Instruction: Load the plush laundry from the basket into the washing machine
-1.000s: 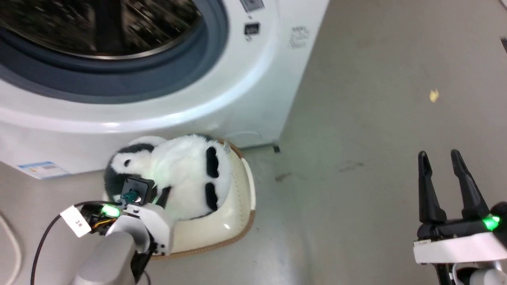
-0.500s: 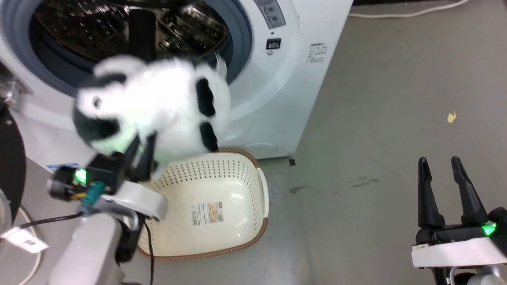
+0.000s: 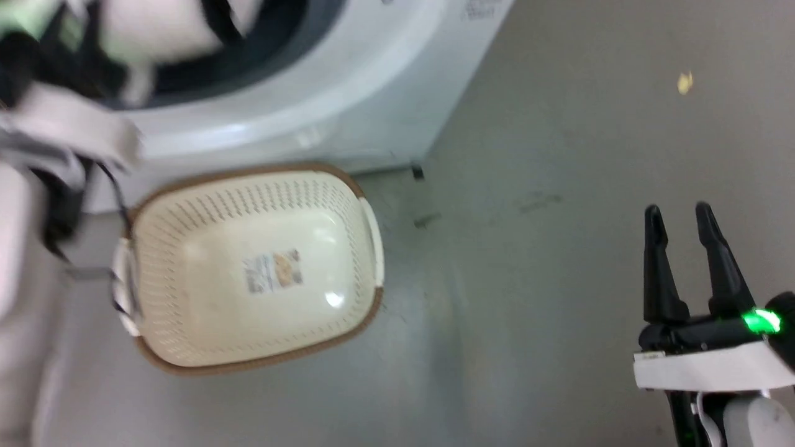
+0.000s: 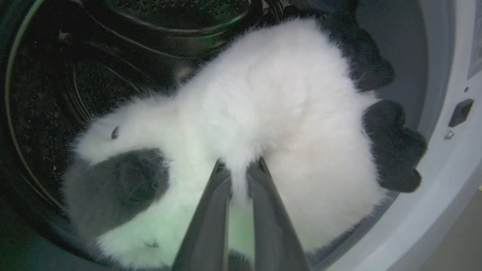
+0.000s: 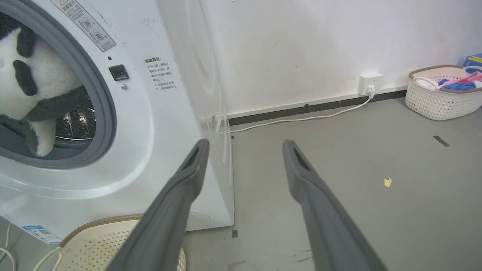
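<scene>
Left gripper [image 4: 239,170] is pinching a tuft of the panda's [image 4: 271,113] white fur, fingers pressed nearly together on it. It is holding the toy in the washer's [image 3: 348,93] mouth, with the dark drum [image 4: 45,94] showing behind the head and the black paws reaching toward the grey ring [image 5: 102,98]. Below the opening, the basket [image 3: 205,298] is sitting on the floor [image 3: 528,279] close to the washer's front, carrying nothing but its label [image 3: 273,271]. At the far right, the right gripper [image 3: 678,211] is hanging over bare floor, fingers spread and gripping nothing. Judging by this, the loading step is nearing its end. The next move is probably calling for a push deeper, past the ring, before the fingers part, so the panda is dropping into the drum rather than slumping over the lip.
</scene>
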